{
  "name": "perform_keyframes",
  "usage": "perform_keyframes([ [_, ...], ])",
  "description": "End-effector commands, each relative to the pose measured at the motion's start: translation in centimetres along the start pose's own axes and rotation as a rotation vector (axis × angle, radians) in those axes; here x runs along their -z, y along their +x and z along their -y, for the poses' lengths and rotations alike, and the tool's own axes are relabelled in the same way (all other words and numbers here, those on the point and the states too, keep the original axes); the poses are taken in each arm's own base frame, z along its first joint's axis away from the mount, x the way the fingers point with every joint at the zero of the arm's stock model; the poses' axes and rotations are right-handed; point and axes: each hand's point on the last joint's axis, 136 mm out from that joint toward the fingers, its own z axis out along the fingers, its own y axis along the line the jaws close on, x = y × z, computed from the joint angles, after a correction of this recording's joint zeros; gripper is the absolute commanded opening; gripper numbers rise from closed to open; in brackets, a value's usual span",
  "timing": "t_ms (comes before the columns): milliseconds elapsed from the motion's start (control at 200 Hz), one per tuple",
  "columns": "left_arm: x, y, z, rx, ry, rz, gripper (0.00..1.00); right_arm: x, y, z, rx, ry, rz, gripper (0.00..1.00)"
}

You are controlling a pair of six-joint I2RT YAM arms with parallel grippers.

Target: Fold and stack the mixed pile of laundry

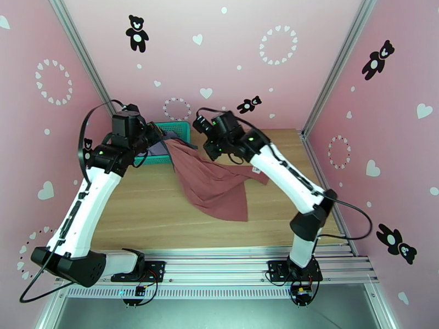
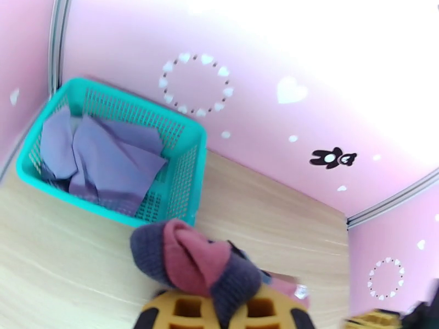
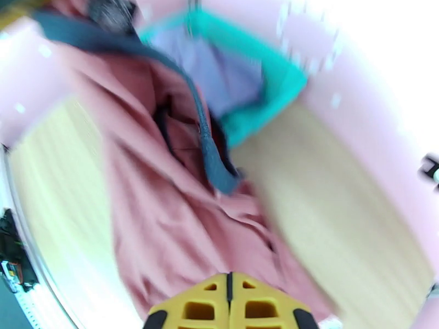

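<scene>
Left gripper pinches the top, raising it for spreading; right gripper closed and empty, clear of it; shirt waits in basket.

Our left arm rises from the near edge of the bench and bends toward its far left corner; the left pincer is clamped on the tank top; our right arm leans toward the far edge's middle; the right pincer has its fingers pressed together.
</scene>
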Motion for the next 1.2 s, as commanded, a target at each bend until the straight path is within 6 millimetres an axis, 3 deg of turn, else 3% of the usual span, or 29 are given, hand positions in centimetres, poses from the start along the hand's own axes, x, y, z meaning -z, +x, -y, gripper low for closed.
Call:
perform_keyframes([
  [0, -1.4, 4.2, -3.2, -0.043, -0.102, -0.137, 0.0, -5.8, 5.6, -2.6, 0.038, -0.143, -0.2, 0.24],
  [120, -2.4, 7.0, -4.8, -0.041, -0.122, -0.195, 0.0, -10.3, 6.3, -4.2, 0.002, -0.282, -0.201, 0.39],
  [245, -2.4, 8.9, -6.1, -0.044, -0.145, -0.231, 0.0, -14.3, 6.8, -4.3, -0.073, -0.349, -0.208, 0.59],
  [350, -1.7, 9.3, -7.3, -0.056, -0.184, -0.228, 0.0, -16.7, 7.9, -4.5, -0.181, -0.397, -0.226, 0.62],
  [440, -1.2, 9.4, -7.9, -0.062, -0.209, -0.221, 0.0, -18.0, 9.3, -6.6, -0.271, -0.48, -0.254, 0.62],
  [560, -1.2, 9.8, -8.5, -0.059, -0.227, -0.223, 0.0, -18.7, 10.5, -10.1, -0.348, -0.569, -0.259, 0.62],
  [821, -1.3, 10.0, -8.8, -0.056, -0.234, -0.225, 0.0, -19.5, 11.7, -13.5, -0.504, -0.601, -0.28, 0.63],
  [971, -1.2, 9.8, -8.6, -0.057, -0.23, -0.219, 0.0, -19.9, 11.6, -14.3, -0.512, -0.599, -0.278, 0.62],
  [1191, -1.2, 9.9, -8.6, -0.056, -0.227, -0.22, 0.0, -20.4, 11.6, -12.9, -0.513, -0.516, -0.275, 0.59],
])
